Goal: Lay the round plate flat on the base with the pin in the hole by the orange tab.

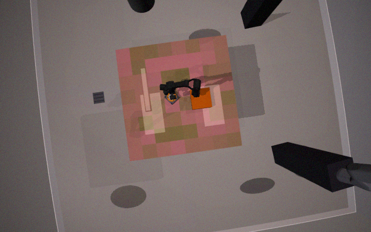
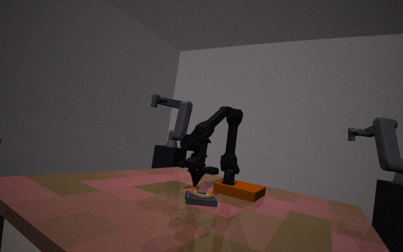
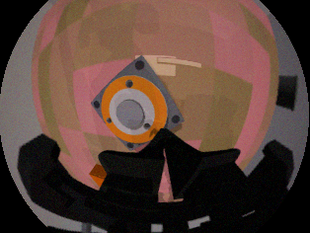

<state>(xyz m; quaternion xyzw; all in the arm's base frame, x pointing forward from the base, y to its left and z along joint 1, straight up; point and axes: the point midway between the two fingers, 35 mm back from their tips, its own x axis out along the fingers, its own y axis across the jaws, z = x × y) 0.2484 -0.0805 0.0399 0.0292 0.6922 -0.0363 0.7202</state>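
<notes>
One gripper [image 2: 196,183], fingers pressed together on nothing, hung just above the round plate [image 3: 135,112], apart from its near rim. The plate sat on the grey base [image 3: 172,100], with open table [image 2: 98,213] around.

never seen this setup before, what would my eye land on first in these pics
Most likely the black arm bending down from its bright orange mount block near the middle of the pink and olive patchwork table. Next, the orange round plate on its grey square base, just beside that block. The hand is shut, its pointed tip above the plate's rim in the exterior view; whether they touch is unclear.
</notes>
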